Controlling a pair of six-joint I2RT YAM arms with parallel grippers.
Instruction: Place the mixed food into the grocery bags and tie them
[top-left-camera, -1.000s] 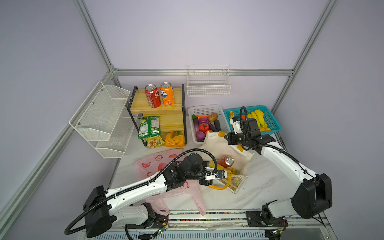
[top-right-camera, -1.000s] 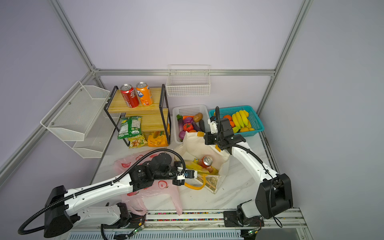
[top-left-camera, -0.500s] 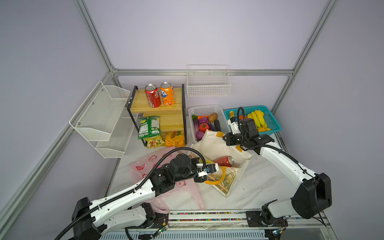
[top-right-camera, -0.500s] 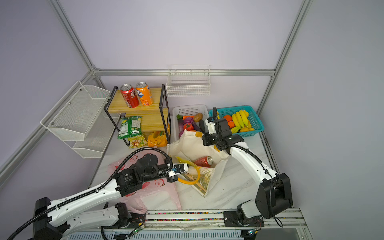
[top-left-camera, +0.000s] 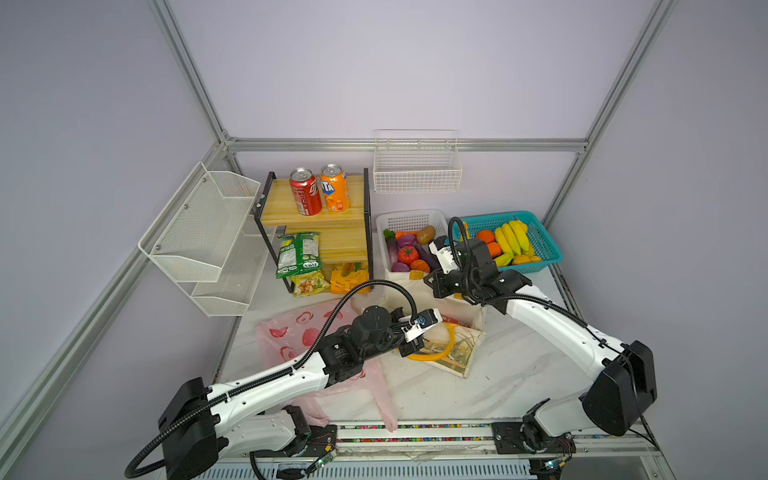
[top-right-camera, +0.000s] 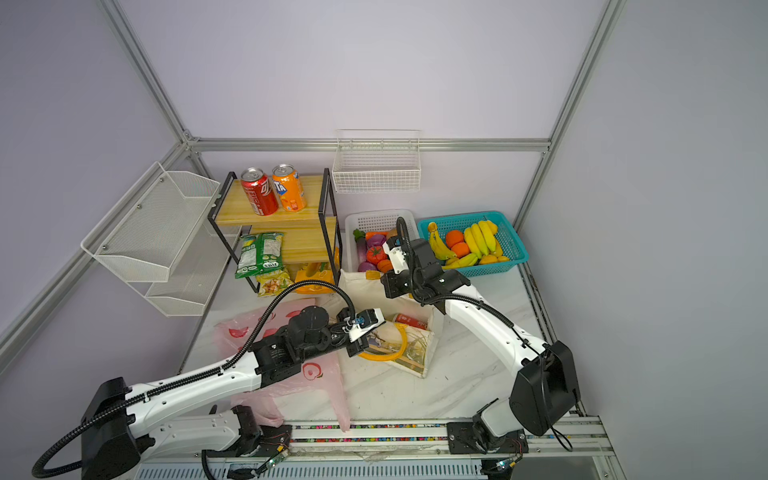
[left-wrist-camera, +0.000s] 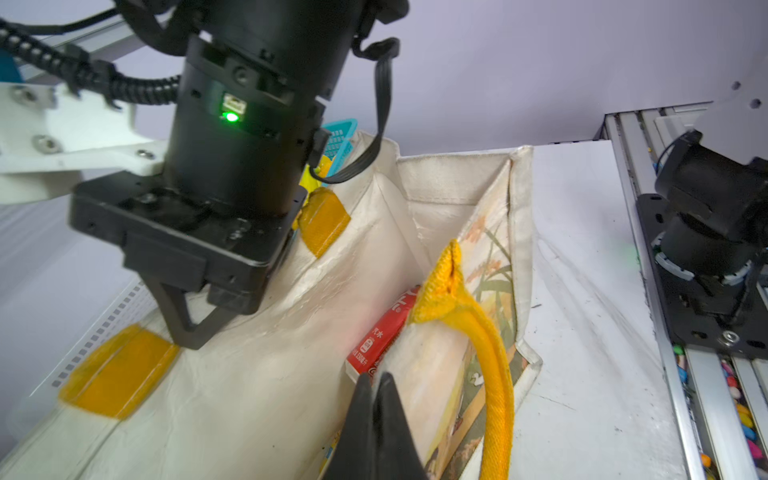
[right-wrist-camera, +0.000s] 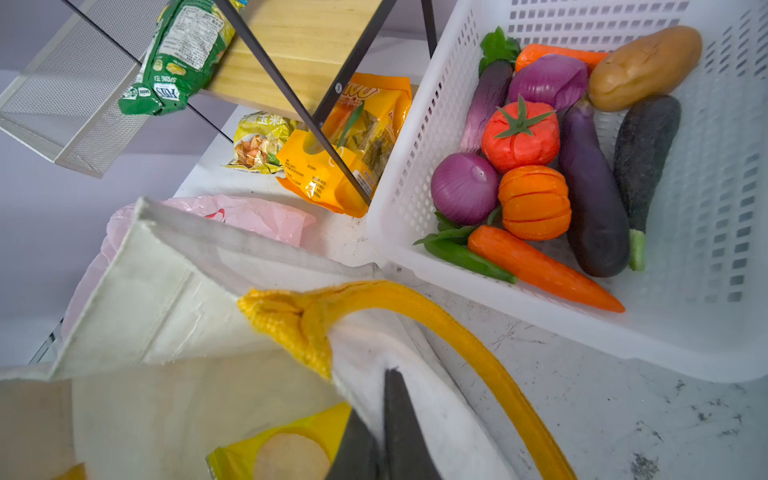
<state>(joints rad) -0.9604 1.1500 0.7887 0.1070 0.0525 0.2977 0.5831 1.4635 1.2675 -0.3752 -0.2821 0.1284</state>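
Right wrist view: right gripper (right-wrist-camera: 376, 399) looks pinched on tote (right-wrist-camera: 166, 291) rim; tomato (right-wrist-camera: 519, 133) just farther back, nearer this arm.

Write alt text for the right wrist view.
The right end effector, shut, pinches the rim of a cream tote beside its yellow handle; a yellow chip packet lies inside. Nearby, a white basket holds toy vegetables.

A cream cloth tote with yellow handles (top-left-camera: 461, 353) gapes open, holding a red soda can (left-wrist-camera: 382, 328) and a yellow chip packet (right-wrist-camera: 286, 449). Beside it lies a crumpled pink peach-printed plastic bag (top-left-camera: 291, 332). A toy red tomato (right-wrist-camera: 519, 137), orange pumpkin (right-wrist-camera: 534, 203), purple onion (right-wrist-camera: 463, 187) and long dark purple eggplant (right-wrist-camera: 594, 208) sit in a white plastic basket (right-wrist-camera: 399, 174).
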